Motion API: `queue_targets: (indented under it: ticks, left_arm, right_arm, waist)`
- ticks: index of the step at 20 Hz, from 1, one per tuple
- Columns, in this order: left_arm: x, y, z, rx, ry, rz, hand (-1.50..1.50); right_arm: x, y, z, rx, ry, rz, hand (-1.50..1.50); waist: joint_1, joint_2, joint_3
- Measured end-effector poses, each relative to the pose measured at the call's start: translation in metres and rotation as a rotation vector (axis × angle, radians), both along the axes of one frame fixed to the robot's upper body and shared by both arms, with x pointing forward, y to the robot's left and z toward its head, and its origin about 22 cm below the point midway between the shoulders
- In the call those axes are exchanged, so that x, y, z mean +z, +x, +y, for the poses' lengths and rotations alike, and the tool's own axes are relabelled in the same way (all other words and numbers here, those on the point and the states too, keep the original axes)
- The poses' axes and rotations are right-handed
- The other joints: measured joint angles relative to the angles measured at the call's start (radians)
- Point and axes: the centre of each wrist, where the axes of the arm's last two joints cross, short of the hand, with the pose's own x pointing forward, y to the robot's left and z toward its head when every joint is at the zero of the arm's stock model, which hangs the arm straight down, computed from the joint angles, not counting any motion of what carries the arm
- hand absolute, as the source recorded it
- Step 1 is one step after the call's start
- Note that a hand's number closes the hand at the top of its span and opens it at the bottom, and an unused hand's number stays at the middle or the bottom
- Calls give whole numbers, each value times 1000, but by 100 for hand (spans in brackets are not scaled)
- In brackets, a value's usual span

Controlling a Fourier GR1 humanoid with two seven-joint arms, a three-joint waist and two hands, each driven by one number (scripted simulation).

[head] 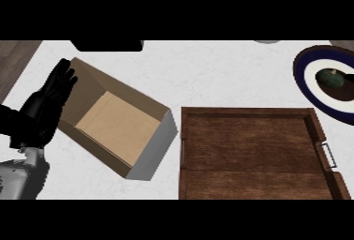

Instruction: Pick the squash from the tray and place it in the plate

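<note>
The dark green squash (333,78) lies in the middle of the round plate (308,84), which has a dark blue rim and a white ring and is cut by the view's right edge. The brown wooden tray (252,154) sits at the lower right with nothing in it. My left hand (47,101) stays open at the left edge, fingers straight and pointing up, beside the box. My right hand shows nowhere in the head view.
An open cardboard box (117,122) with grey sides lies tilted between my left hand and the tray. A dark object (107,45) sits at the top edge. The white counter (207,75) meets dark wood (15,58) at the upper left.
</note>
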Motion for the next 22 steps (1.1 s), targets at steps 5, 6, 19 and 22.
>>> queue_targets:
  ticks: [5,6,19,22]
  left_arm:
    - [-2,-1,1,11,8,1,0]
    - [-2,-1,2,14,9,6,0]
    - [-4,-4,7,23,6,-4,0]
    - [-4,-5,6,23,6,-5,0]
  right_arm:
    - [16,7,6,78,60,-233,-150]
    - [22,7,3,81,83,-267,-150]
    - [-2,-24,-34,191,467,-381,-150]
    - [-8,-38,-49,192,461,-398,-150]
  waist:
    - [-10,-6,-1]
    - [-12,-8,-2]
    - [-23,-10,-2]
    - [-20,-9,-2]
